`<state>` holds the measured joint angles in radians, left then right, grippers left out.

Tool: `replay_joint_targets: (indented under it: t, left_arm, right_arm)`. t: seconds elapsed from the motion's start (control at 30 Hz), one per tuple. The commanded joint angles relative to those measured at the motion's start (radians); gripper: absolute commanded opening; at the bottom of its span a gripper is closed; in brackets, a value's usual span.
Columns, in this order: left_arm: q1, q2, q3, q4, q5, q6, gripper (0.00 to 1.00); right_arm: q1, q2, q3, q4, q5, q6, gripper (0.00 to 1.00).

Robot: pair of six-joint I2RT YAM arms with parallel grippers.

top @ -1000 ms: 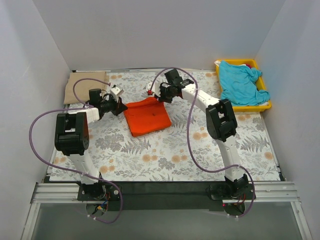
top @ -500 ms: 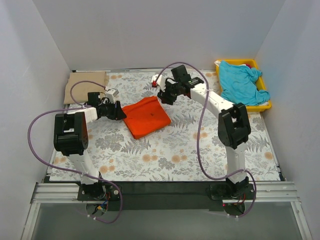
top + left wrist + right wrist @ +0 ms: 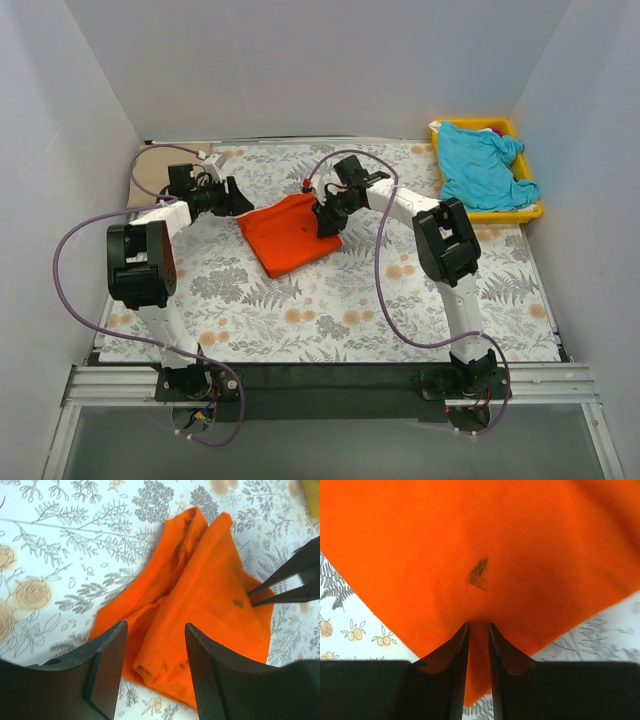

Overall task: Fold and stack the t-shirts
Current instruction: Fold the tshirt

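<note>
The orange-red t-shirt lies folded in a rough square on the printed cloth, with loose folds along its left edge. My left gripper is open just over that left edge, holding nothing. My right gripper is down on the shirt's right part, its jaws nearly closed with nothing between them. Its thin fingers show in the left wrist view. The turquoise t-shirt is heaped in the yellow tray. The tan t-shirt lies folded at the back left, partly behind my left arm.
The yellow tray stands at the back right against the wall. The grey fern-and-flower cloth covers the table. White walls close in the left, back and right sides. Purple cables loop off both arms.
My right gripper came down from behind the shirt onto its right part. My left arm moved slightly back and up; the shirt shifted slightly left.
</note>
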<state>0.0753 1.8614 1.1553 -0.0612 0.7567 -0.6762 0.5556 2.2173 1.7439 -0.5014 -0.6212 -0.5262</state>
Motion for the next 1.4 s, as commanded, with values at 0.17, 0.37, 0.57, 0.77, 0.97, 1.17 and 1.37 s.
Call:
replay_joint_targets:
  t: [0.17, 0.37, 0.57, 0.77, 0.97, 1.17, 1.37]
  left_arm:
    - [-0.055, 0.107, 0.077, 0.07, 0.144, -0.12, 0.49]
    - [-0.057, 0.042, -0.038, 0.184, 0.188, -0.164, 0.47]
    - [-0.057, -0.027, -0.086, 0.225, 0.211, -0.171, 0.49]
    - [-0.057, 0.001, -0.026, 0.167, 0.228, -0.016, 0.5]
    - [-0.06, 0.097, 0.102, 0.036, 0.179, 0.128, 0.5]
    - [-0.062, 0.159, 0.149, -0.074, 0.187, 0.23, 0.5]
    - [-0.062, 0.182, 0.15, -0.091, 0.204, 0.257, 0.5]
  right_arm:
    - [0.009, -0.048, -0.19, 0.113, -0.113, 0.187, 0.24]
    - [0.066, -0.218, -0.38, 0.19, -0.239, 0.299, 0.24]
    - [0.012, -0.271, -0.262, 0.182, -0.233, 0.287, 0.32]
    - [-0.086, -0.274, -0.165, 0.135, -0.048, 0.163, 0.52]
    - [-0.112, -0.194, -0.133, 0.118, 0.051, 0.103, 0.54]
    - [-0.131, -0.133, -0.127, 0.121, 0.038, 0.115, 0.66]
    - [-0.131, -0.088, -0.112, 0.135, 0.011, 0.144, 0.65]
